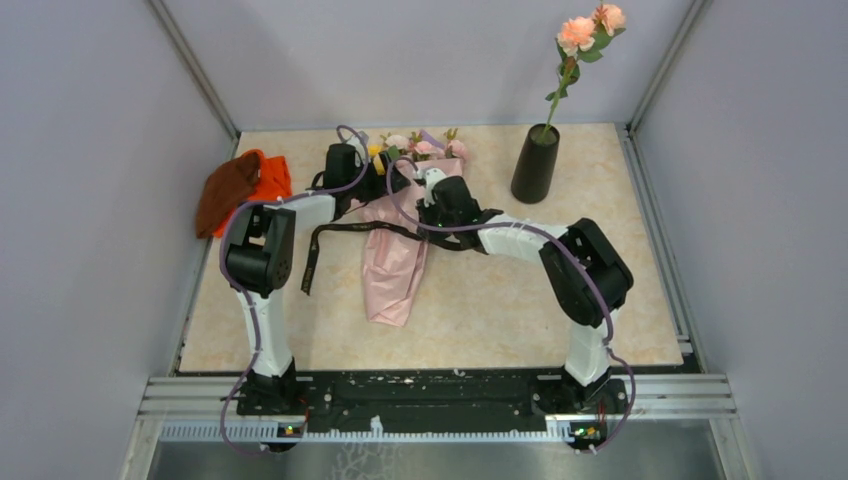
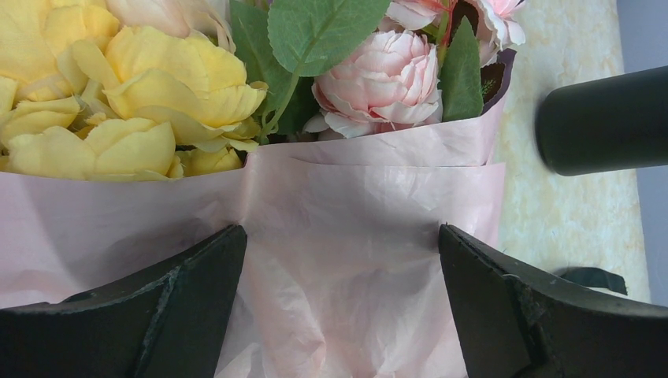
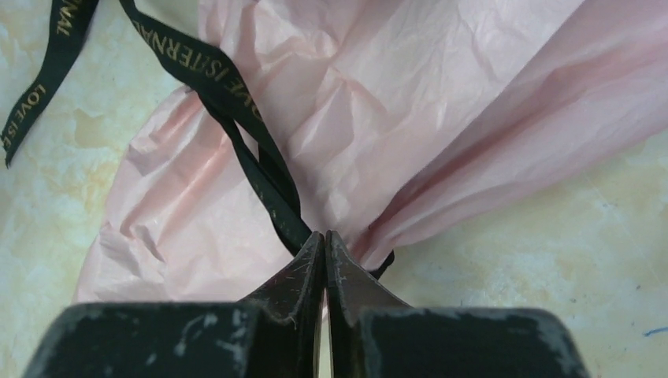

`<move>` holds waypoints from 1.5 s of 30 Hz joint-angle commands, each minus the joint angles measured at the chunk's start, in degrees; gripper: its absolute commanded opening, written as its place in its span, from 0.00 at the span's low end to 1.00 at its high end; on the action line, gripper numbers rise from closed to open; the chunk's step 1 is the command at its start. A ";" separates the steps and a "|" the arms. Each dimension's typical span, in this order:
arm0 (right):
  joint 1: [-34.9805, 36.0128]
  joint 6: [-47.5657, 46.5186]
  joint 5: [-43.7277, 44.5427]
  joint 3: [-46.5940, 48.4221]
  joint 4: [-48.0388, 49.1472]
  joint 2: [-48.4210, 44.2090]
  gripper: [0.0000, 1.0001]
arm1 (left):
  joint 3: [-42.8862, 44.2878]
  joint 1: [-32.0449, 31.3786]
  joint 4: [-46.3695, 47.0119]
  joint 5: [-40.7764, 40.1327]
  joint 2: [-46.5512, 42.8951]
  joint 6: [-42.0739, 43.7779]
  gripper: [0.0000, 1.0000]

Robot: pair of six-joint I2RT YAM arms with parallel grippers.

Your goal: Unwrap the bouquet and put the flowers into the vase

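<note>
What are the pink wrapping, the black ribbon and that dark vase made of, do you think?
Wrapping: thin paper with a matte finish, judging by its sharp creases and crinkles. Ribbon: looks like woven fabric with a slight sheen and gold printed lettering. Vase: smooth matte black with no glare; it could be ceramic or plastic, I cannot tell which.

The beige, marble-patterned tabletop fills the middle of the top view. At centre, the bouquet wrapped in crumpled pale pink paper lies flat, with its blooms toward the top of the frame and its narrow end toward the bottom. A black ribbon (gold lettering on it) trails across the paper and onto the tabletop at left. In the upper left lies a bundled orange-and-brown cloth. At upper right, the tall matte black vase stands upright, well apart from the bouquet.
</note>
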 commanded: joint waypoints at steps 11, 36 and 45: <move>-0.22 -1.32 0.99 -9.75 1.66 -10.09 0.08 | -0.26 1.25 -0.42 2.12 2.94 -1.26 0.99; 1.75 -1.47 -3.03 -5.67 0.46 -8.40 0.27 | -0.69 1.23 -0.59 1.66 3.12 -0.89 0.99; 1.75 -1.51 -1.73 -8.21 1.35 -8.17 0.25 | -0.61 1.31 -1.21 1.27 2.56 -0.40 0.99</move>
